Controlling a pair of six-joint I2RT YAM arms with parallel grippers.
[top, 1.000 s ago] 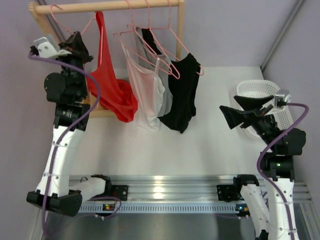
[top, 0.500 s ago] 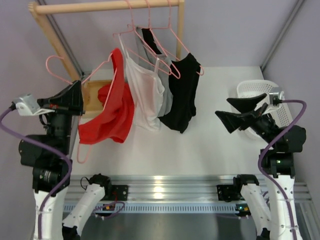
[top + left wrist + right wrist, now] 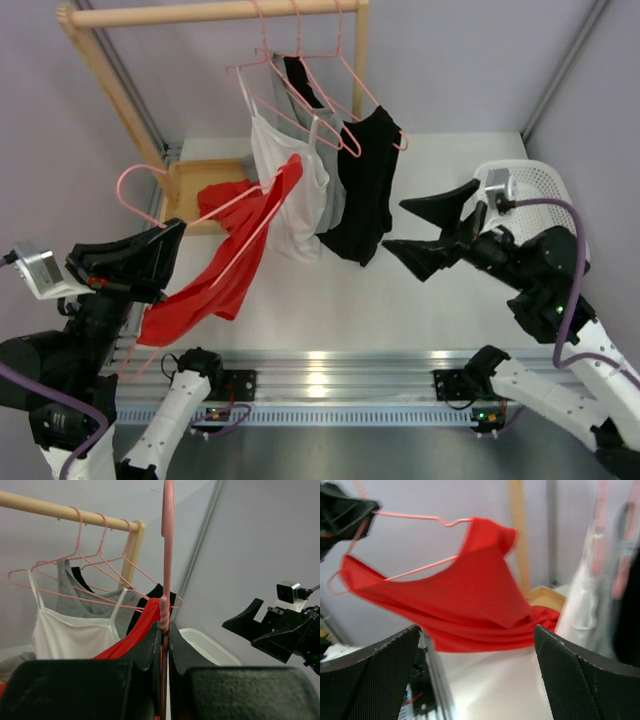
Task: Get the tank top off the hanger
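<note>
Left end effector [image 3: 164, 632] is pinched shut on the pink hanger [image 3: 167, 540], so the red tank top [image 3: 235, 250] hangs over the near-left surface [image 3: 430, 300], hanger slanting far-right toward the rack [image 3: 210, 12], and the wide-open, empty right end effector [image 3: 398, 228] faces it from the right, best placed to pull it imo.

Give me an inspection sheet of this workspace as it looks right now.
Surface: white table, no spills seen.
Job's things: red tank top draped on a pink hanger, off the wooden rail.
Clutter: white tank top, grey top and black top hanging on the wooden rail; white basket right; wooden tray back left.
Grippers: left gripper shut on the pink hanger; right gripper open, facing the red tank top.
Cables: purple cable along each arm.
Surroundings: plain walls; aluminium rail at the near edge.
</note>
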